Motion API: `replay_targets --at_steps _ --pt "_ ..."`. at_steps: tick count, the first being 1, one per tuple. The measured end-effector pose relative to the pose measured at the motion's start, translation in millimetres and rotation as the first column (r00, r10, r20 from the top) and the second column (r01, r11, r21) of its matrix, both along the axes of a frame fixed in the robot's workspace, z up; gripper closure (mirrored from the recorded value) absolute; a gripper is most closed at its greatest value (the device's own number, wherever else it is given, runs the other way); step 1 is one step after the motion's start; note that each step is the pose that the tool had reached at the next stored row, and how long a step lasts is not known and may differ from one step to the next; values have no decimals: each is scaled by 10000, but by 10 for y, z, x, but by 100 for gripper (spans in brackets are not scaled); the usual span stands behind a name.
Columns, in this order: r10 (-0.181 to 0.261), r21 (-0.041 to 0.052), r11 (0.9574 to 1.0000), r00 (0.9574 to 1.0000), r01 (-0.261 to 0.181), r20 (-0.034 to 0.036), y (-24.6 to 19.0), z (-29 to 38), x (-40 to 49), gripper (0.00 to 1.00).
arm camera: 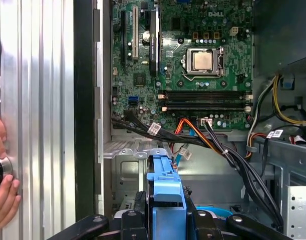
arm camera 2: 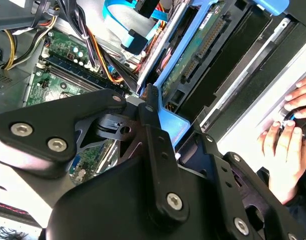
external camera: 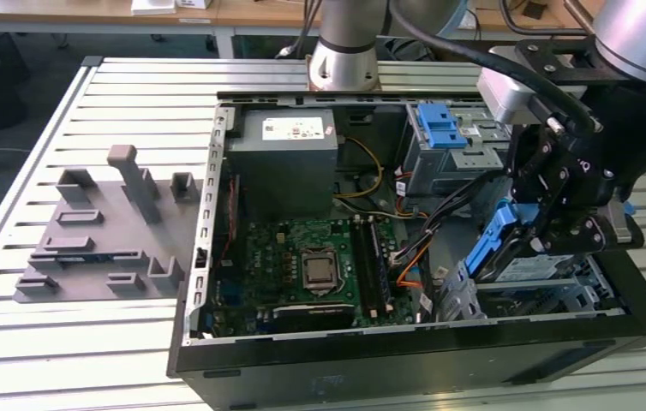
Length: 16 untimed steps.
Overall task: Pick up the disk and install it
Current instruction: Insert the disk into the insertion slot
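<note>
The tool point(arm camera: 166, 210) grips the disk point(arm camera: 165, 181) above the open case point(arm camera: 85, 100) on a slatted table point(arm camera: 37, 100)

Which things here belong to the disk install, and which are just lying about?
In the job: the disk, clamped by the gripper; the metal bay below it; the open computer case.
Lying about: the grey moulded block on the table; the grey box with a white sticker; a person's hand.
</note>
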<state>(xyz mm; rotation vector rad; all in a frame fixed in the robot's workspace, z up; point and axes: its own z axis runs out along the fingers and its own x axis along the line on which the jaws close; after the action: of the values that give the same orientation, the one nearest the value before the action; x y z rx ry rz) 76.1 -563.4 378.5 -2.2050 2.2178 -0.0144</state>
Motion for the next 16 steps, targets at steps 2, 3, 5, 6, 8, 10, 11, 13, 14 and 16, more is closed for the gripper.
replay_targets --at_steps 2,3,5,6,8,10,11,13,14,16 --pt "0 2 10000 10000 0 1 0 -1 0 63" --pt "0 3 10000 10000 0 1 0 -2 0 63" --pt "0 3 10000 10000 0 0 0 -2 0 63" --pt "0 2 10000 10000 0 0 0 -2 0 63" --pt "0 2 10000 10000 0 0 0 -2 0 63" --pt "0 2 10000 10000 0 0 0 -3 0 63" --pt "0 2 10000 10000 0 0 0 -3 0 63" --pt "0 2 10000 10000 0 1 0 -3 0 62" --pt "0 4 10000 10000 0 0 0 -4 0 62" --pt "0 4 10000 10000 0 1 0 -10 0 56"
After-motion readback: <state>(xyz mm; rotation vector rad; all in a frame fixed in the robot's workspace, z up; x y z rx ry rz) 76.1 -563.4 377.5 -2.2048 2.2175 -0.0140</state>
